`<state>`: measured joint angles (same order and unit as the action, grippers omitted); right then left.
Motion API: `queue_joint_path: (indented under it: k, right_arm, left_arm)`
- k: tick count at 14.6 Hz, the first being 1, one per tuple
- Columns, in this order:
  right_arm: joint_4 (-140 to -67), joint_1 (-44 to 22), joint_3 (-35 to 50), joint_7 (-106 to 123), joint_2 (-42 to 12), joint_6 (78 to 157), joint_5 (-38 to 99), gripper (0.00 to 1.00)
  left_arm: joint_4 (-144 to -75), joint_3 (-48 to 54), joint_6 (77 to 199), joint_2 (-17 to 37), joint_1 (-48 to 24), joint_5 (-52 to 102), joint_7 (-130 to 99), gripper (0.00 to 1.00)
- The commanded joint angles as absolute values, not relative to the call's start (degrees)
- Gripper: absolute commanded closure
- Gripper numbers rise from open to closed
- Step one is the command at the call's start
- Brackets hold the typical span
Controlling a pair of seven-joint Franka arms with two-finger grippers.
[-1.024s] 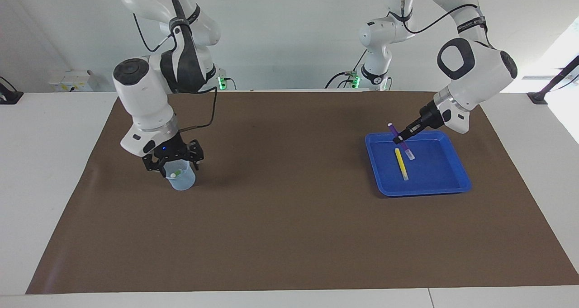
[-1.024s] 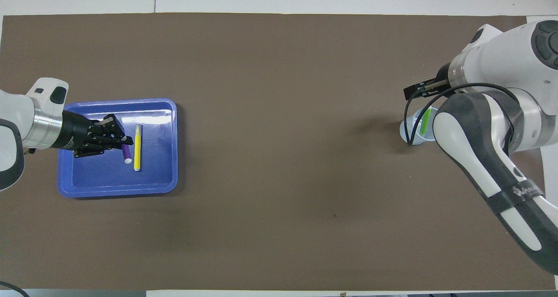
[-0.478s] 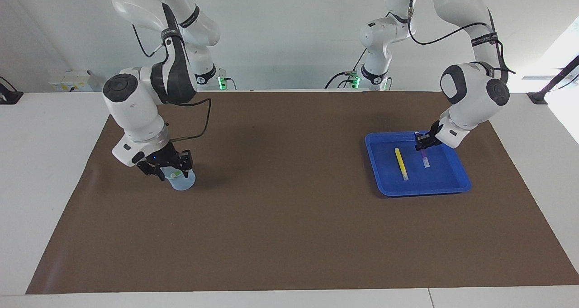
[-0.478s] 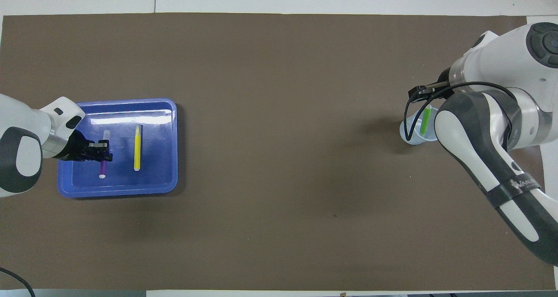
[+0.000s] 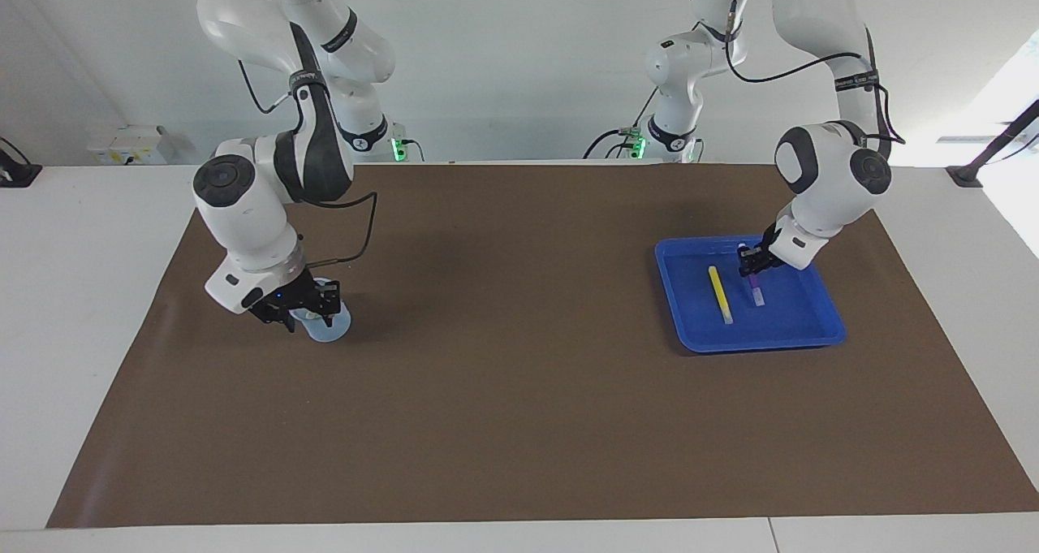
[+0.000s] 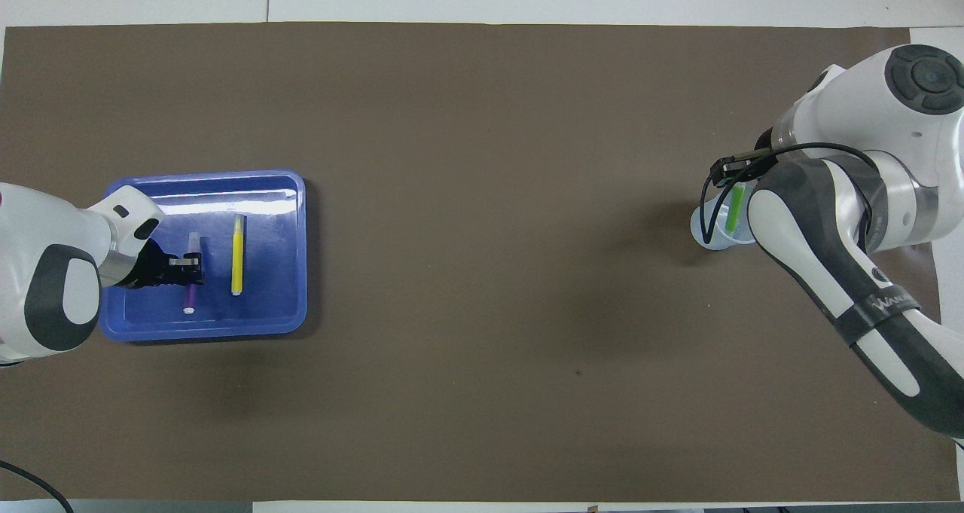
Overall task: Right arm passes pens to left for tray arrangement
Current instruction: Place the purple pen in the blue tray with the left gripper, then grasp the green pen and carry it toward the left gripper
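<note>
White walls close the room at the robots' end, and a white bench [image 5: 49,334] is covered by a wide brown mat [image 5: 519,423].

Toward the left arm's end of the bench a blue tray [image 5: 821,335] is set flat on the mat. Inside it a yellow pen [image 5: 719,293] is laid flat on the tray floor. Just beside it, on the side toward the left arm's end, a purple pen [image 5: 757,293] is seen, roughly parallel w/ the yellow one. The two pens are kept apart by a narrow strip of blue.

The left arm [image 5: 828,179] is bent down over the tray's outer side edge. The left pincer [image 5: 748,265] is pressed together on the purple pen, approx. at mid-length, w/ both pen ends left showing past the black tips. The pen is held low in the tray at a slight tilt. Whether its lower end is touching the tray floor cannot be told.

Toward the right arm's end, well apart from the tray, a small pale-blue cup [image 5: 329,330] is stood upright on the mat. A green pen [image 6: 735,210] is leaned inside it, its upper part sticking out above the rim. The right arm [image 5: 243,220] is lowered over the cup, and the right pincer [image 5: 307,313] is placed at the cup's mouth, around the pen's top. This pincer is partly spread, not pinching.
</note>
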<state>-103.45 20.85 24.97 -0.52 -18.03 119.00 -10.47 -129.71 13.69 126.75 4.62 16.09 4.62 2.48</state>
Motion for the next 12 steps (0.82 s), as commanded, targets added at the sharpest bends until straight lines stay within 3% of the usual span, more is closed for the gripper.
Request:
queue_joint_path:
  k: [1,4,5,6,7,12]
  right_arm:
    - [-103.0,21.9,26.0,-0.9,-18.1,117.0,-11.9,0.37]
    - [-102.7,21.9,26.0,0.3,-18.0,116.2,-11.9,0.37]
    - [-102.8,21.9,26.0,0.3,-18.0,116.2,-11.9,0.38]
    - [-102.8,21.9,26.0,0.3,-18.0,116.2,-11.9,0.39]
    - [-102.8,21.9,26.0,0.3,-18.0,115.9,-11.8,0.46]
    - [-102.1,21.9,26.1,0.2,-18.1,114.4,-11.1,0.86]
  left_arm:
    - [-131.8,13.9,129.4,4.1,16.3,3.5,2.6,1.0]
    - [-132.0,13.9,129.4,4.1,16.4,3.5,2.8,1.0]
    - [-132.0,13.9,129.5,4.2,16.4,3.5,3.0,0.66]
    - [-132.0,13.9,129.5,4.3,16.5,3.5,3.0,0.13]
    - [-132.0,13.9,129.5,4.3,16.6,3.5,2.9,0.0]
    - [-132.0,13.9,129.6,4.3,16.7,3.5,2.6,0.0]
